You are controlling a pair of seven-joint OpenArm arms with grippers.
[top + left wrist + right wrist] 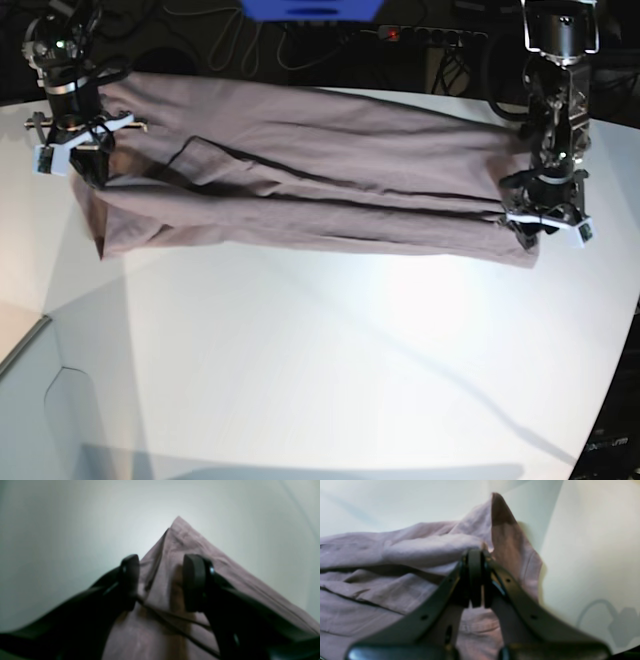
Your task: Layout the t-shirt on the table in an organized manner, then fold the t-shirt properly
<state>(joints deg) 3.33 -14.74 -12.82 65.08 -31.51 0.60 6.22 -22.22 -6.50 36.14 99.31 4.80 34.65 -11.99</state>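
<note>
Base view: t-shirt [320, 180] stretched long across the tabletop [330, 360], folding unfinished; left hand [160, 582] about half open, right hand [475, 578] pinching a corner.

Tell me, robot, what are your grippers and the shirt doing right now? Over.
Left gripper open over a shirt corner. Right gripper shut on the shirt's other end. Shirt stretched across the table, still wrinkled. Nothing in the way.
</note>
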